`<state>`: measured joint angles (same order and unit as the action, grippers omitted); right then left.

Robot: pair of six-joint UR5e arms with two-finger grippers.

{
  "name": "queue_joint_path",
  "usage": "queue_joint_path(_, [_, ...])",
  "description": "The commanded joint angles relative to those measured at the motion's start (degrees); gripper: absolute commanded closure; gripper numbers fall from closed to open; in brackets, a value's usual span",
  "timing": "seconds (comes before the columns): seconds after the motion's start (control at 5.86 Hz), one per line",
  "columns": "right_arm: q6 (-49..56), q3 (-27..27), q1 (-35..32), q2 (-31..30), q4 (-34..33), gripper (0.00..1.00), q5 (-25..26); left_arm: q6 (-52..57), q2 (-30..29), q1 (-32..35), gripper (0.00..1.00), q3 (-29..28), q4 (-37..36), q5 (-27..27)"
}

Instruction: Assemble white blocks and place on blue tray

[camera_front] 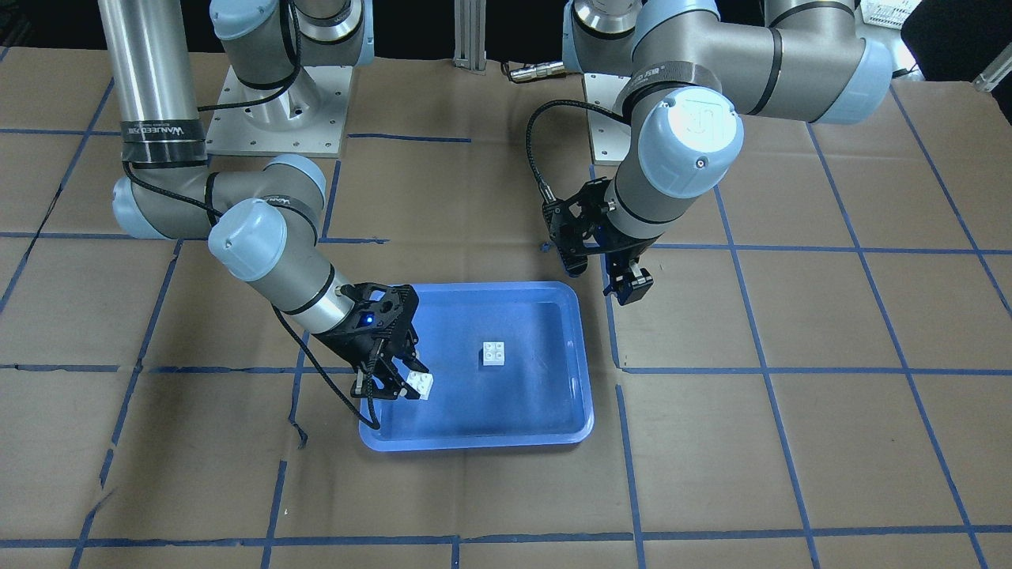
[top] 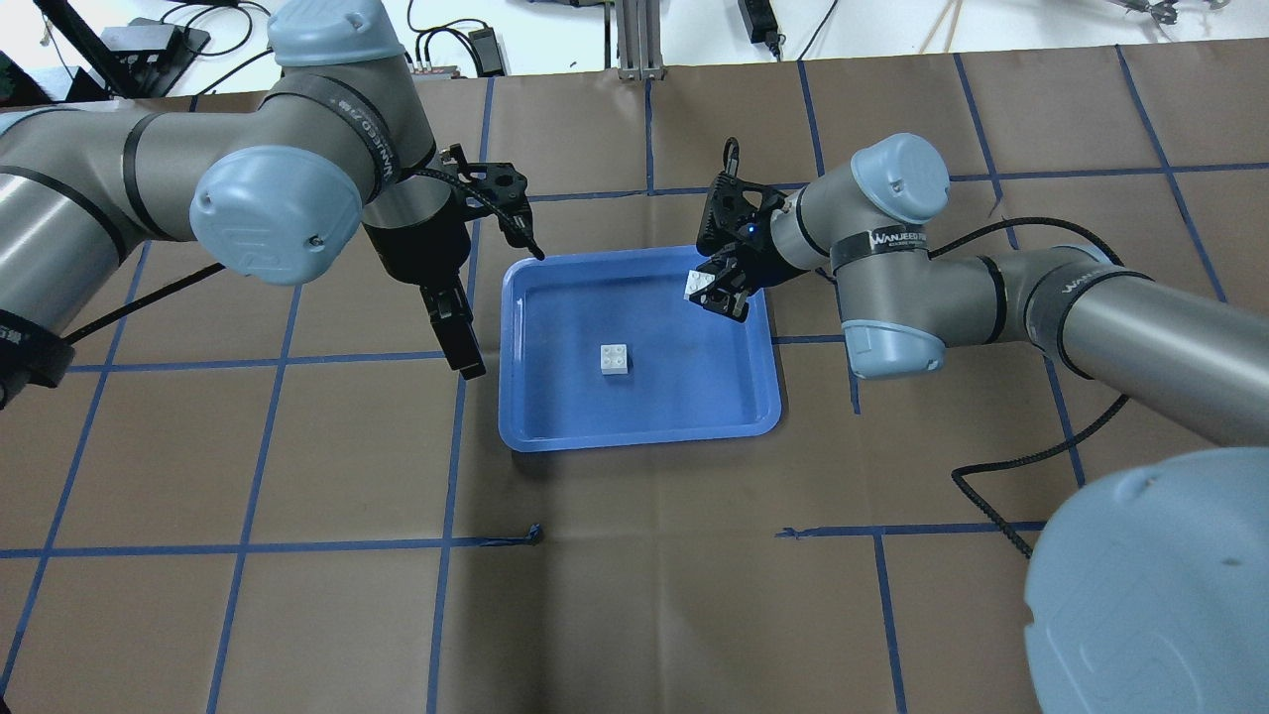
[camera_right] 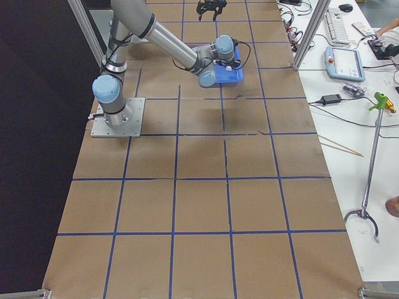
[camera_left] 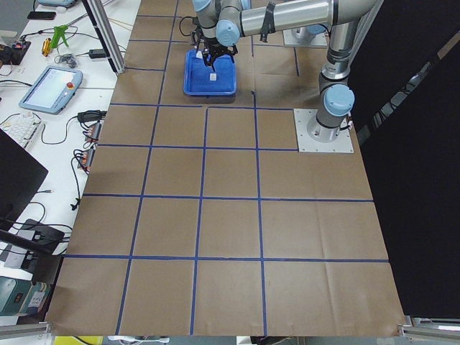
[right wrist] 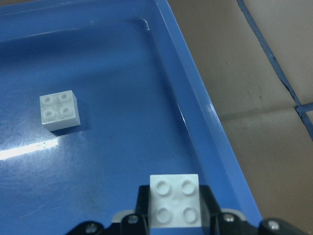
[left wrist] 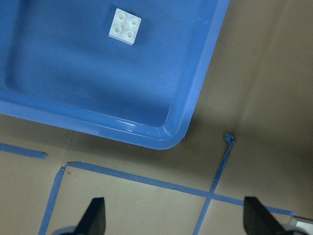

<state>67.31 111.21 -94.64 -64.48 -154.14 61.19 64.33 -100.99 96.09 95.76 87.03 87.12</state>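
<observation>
The right end effector (camera_front: 402, 381) is clamped on a white block (camera_front: 420, 385), gripping it by its sides. The right wrist view gives what the wider views blur: the block's four studs face the camera, and it sits over the blue tray (right wrist: 195, 83), just inside one rim. The front-facing view places it at the tray corner on the operators' side. It is held clear of the tray floor.

The second white block (right wrist: 59, 109) lies studs up near the tray's middle, well apart from the held one.

The left end effector (left wrist: 176, 219) is spread open. Its wrist view shows this plainly, with the fingertips (left wrist: 95, 218) wide apart above the brown tabletop (left wrist: 254, 98), just outside a rounded tray corner. The overhead view sets it beside the tray's short side.
</observation>
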Motion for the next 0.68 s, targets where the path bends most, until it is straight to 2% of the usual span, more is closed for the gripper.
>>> queue_joint_path(0.0, [-2.2,2.2,-2.0,-0.2,-5.1,0.70,0.1,-0.1,-0.1,0.0,0.01,0.2,0.0,0.1])
queue_joint_path(0.51, [-1.3,2.9,-5.3,0.5,-6.3,0.67,0.2,0.0,-0.1,-0.1,0.01,1.1,-0.2,0.0])
